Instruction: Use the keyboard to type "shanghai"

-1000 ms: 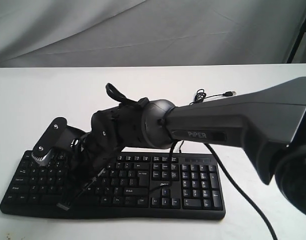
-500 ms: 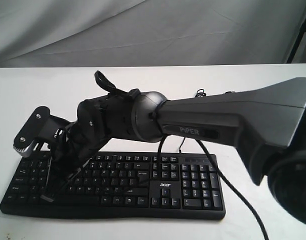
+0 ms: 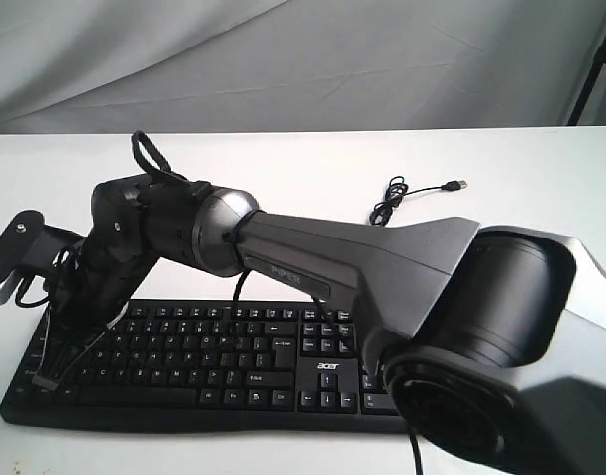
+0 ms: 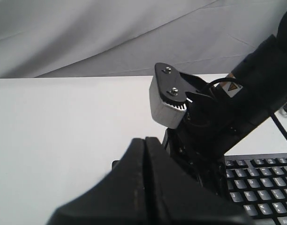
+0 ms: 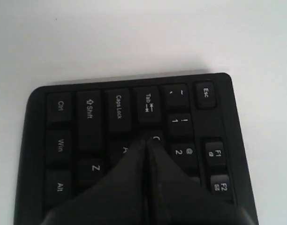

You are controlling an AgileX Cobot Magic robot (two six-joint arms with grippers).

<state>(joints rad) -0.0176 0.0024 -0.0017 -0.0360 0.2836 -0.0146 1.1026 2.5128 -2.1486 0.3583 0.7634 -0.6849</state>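
your right gripper, jaws pressed together, pointed at the q/a keys at the 9 o'clock end of the keyboard. your left gripper had its jaws closed too.

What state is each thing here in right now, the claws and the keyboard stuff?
keyboard: flat on the table, keys up.
USB plug: loose on the table, plugged into nothing.
left gripper: shut, empty.
right gripper: shut, empty, tip beside the Tab key; contact unclear.

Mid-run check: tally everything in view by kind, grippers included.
Wide black plastic keyboard with white key legends: 1
Thin black USB cable: 1
Black grippers, both shut: 2, left gripper and right gripper
Total: 4
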